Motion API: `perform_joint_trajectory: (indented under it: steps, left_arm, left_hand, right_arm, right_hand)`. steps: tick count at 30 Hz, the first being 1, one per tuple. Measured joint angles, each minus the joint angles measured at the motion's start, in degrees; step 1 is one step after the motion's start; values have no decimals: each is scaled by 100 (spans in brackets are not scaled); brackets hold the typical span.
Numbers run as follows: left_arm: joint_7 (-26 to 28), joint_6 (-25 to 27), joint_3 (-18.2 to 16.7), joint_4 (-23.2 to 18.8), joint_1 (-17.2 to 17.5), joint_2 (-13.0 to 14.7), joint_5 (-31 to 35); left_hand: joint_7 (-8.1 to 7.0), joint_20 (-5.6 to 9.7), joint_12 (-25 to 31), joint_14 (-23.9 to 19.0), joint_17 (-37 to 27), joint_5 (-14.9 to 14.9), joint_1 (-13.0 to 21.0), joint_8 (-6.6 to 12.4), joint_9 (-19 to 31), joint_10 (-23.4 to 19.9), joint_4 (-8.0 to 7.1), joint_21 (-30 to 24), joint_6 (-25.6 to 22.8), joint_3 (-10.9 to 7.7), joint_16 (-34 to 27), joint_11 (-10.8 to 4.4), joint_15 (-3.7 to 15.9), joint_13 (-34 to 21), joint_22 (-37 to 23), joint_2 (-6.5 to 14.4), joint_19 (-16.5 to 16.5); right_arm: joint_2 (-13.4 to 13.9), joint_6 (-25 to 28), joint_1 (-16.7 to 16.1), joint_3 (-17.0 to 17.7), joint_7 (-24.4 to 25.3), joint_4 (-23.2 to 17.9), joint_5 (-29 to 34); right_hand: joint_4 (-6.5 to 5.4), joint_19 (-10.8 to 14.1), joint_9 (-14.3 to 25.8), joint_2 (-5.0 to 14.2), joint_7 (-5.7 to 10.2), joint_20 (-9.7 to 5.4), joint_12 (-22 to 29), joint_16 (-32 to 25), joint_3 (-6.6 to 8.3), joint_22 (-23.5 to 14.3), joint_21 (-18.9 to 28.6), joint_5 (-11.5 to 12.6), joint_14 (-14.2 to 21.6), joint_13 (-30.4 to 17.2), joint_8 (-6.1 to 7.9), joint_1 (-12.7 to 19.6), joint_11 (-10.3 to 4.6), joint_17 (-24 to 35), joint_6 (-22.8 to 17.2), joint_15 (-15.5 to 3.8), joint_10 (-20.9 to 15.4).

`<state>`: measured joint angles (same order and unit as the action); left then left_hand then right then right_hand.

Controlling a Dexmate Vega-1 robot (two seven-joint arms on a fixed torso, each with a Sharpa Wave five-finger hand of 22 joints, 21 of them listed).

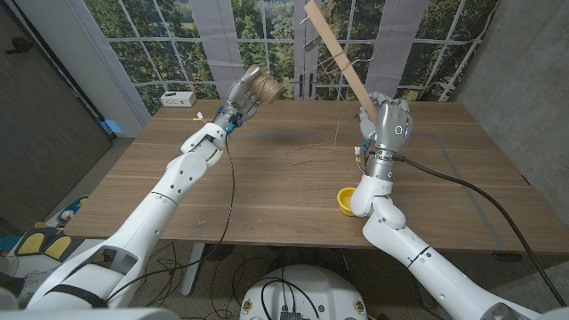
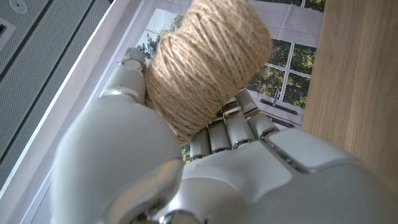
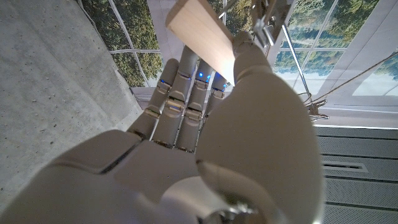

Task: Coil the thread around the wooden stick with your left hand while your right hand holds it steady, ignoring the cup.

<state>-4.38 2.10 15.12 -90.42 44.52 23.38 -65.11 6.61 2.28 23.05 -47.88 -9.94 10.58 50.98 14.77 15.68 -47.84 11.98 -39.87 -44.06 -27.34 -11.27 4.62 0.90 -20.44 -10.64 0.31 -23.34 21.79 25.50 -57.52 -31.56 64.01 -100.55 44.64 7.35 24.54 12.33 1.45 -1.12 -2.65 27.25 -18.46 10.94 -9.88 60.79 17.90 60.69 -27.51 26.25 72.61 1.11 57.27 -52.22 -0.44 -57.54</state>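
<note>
Left robot hand (image 1: pixel 242 96) grasping light, soft twine spool (image 1: pixel 263 88), well left of stiff wooden stick (image 1: pixel 342 60); right robot hand (image 1: pixel 388 123) clamping stick's lower end.

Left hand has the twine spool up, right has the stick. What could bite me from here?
1. The wooden stick tilts well above the right hand, which grips only its lower end; a tug on the thread could lever it loose.
2. The left hand holds the twine spool far from the stick, so slack thread may drag over the table.
3. The yellow cup sits right beside the right forearm; lowering that arm could knock it.
</note>
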Motion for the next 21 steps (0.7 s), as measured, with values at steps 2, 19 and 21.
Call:
perform_joint_trajectory:
  steps: [2, 19, 21]
  left_arm:
    - [86, -11, -39, -9, 23, -90, -69]
    - [1116, -77, -104, -226, 60, -500, -343]
    - [1216, -79, -102, -254, 56, -532, -343]
  left_hand:
    - [9, 0, -1, -9, 6, 0, 0, -3, 0, 0, 0, -35, -9, 0, 0, 0, -8, 1, 4, 0, 0]
    - [18, 19, -48, -51, -16, 0, 0, -42, 6, -19, -7, -90, -18, 7, 0, 18, 11, 9, 8, 0, -65]
    - [18, 7, -48, -51, -16, 0, 0, -43, 0, -19, -7, -90, -18, 8, 0, 18, 11, 9, 9, 0, -96]
  right_arm:
    - [21, -18, -5, -18, 0, -10, 32]
    - [312, -11, 24, -288, 0, -72, 191]
    - [334, -18, 25, -310, 0, -78, 240]
  right_hand:
    - [0, 0, 0, 0, 0, 0, -4, -4, 0, 0, 0, 0, 0, -1, -13, 0, 0, 0, 0, 0, 0]
    - [-2, -20, 0, 0, 2, 21, -30, -22, -2, 0, 0, 17, -1, -11, -58, 0, -9, 17, 2, -1, -9]
    - [-2, -30, 0, 0, 2, 31, -31, -20, -2, 0, 0, 17, -1, -11, -58, 0, -9, 21, 2, -1, -9]
